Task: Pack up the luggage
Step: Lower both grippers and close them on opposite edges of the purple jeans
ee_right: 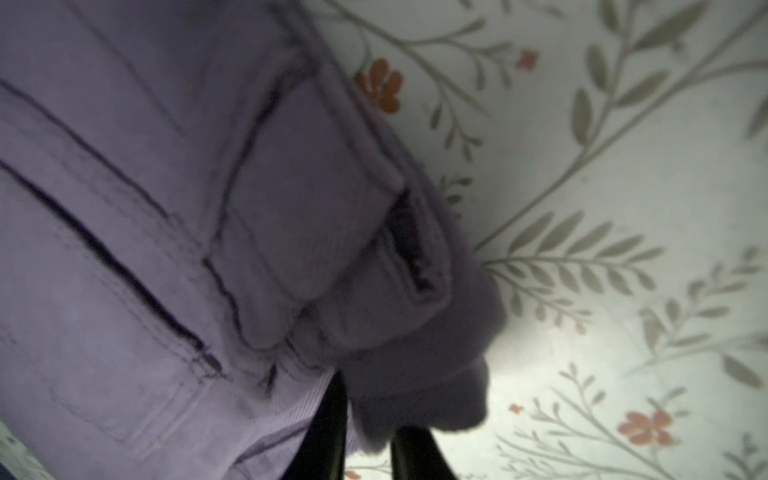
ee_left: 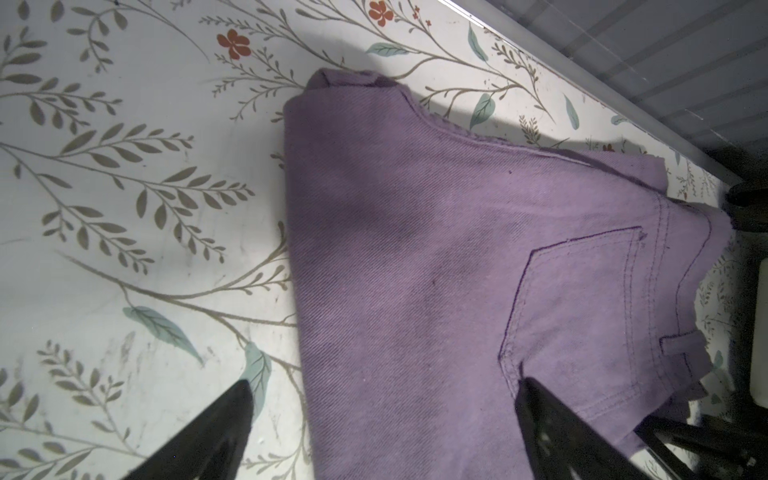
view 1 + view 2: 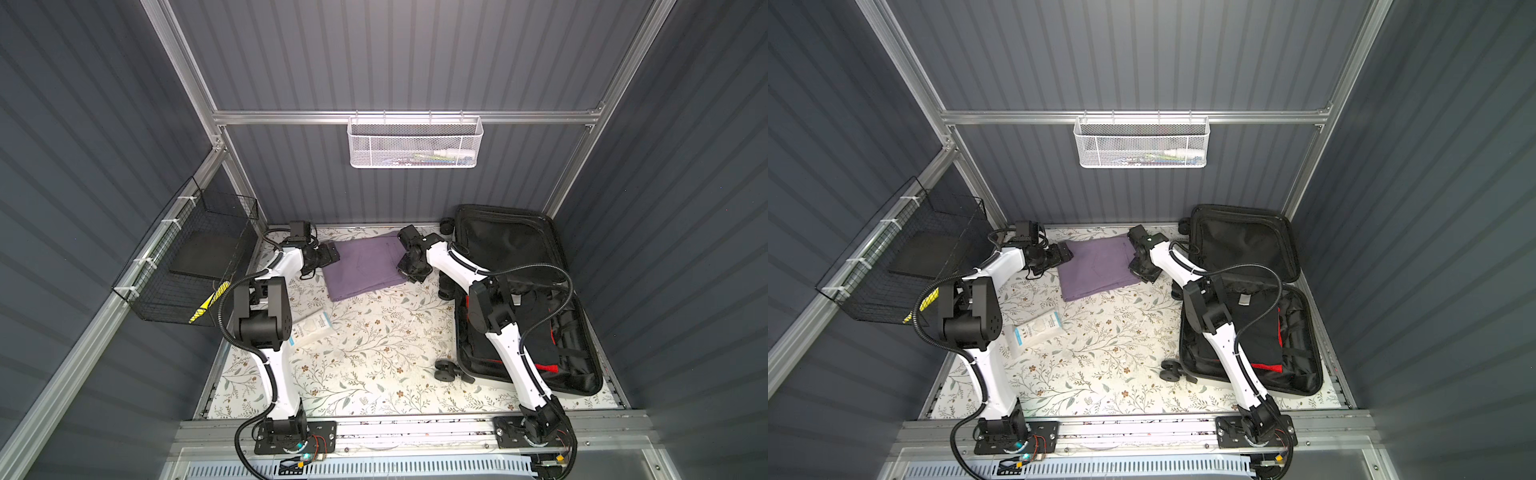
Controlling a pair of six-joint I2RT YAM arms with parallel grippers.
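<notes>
While both top views are taking in the whole table (image 3: 374, 353), only the wrist cameras are showing the grips up close.

- The luggage (image 3: 507, 241) is lying open at the table's right side, lid half toward the back wall, and a black garment (image 3: 536, 316) with red trim is sitting in its near half. Neither wrist view is catching it clearly.
- The purple trousers (image 3: 365, 266) are lying folded at the back of the table, between the two hands. Both wrist views are revealing their stitched pocket (image 2: 582, 311).
- The left hand (image 2: 384, 384) is standing spread wide, with one finger over the table and the other over the cloth.
- The right hand (image 1: 368, 411) is pinching a fold at the trousers' edge, fingers nearly together. From above, this hand (image 3: 409, 270) is only showing as a dark block at the cloth's right edge.

Count: one suitcase, one pair of trousers, one white packet (image 3: 311, 328), two arms, and two baskets, a white mesh basket (image 3: 413, 143) and a black wire basket (image 3: 195, 266).
</notes>
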